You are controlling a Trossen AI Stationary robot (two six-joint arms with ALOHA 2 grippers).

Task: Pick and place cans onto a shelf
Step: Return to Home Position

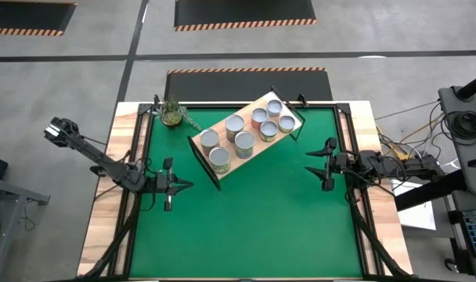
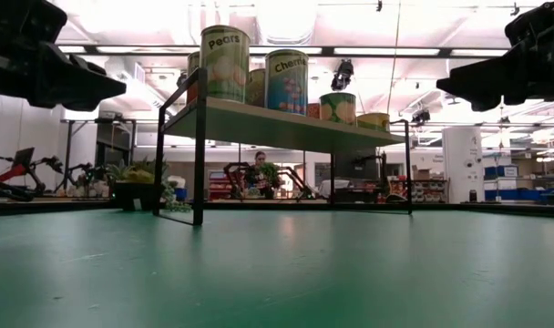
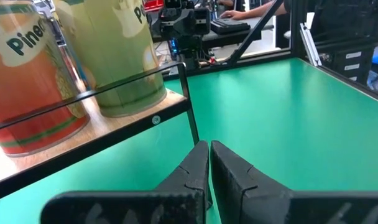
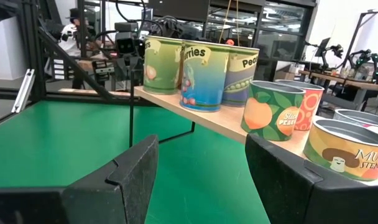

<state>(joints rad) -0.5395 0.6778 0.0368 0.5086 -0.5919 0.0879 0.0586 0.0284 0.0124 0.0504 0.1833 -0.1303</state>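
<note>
Several cans (image 1: 244, 131) stand upright on the light-wood shelf (image 1: 250, 153), which stands slantwise on its thin black legs at the far middle of the green mat. They also show in the low view (image 2: 224, 62) and the right wrist view (image 4: 203, 76). My left gripper (image 1: 189, 186) is shut and empty, left of the shelf's near end, above the mat. My right gripper (image 1: 310, 163) is open and empty, right of the shelf; its fingers point toward the shelf.
A small potted plant (image 1: 174, 114) stands at the mat's far left corner. Black frame rails (image 1: 349, 149) run along the mat's sides. Bare green mat (image 1: 254, 227) lies in front of the shelf. A person sits in the room behind (image 2: 261, 173).
</note>
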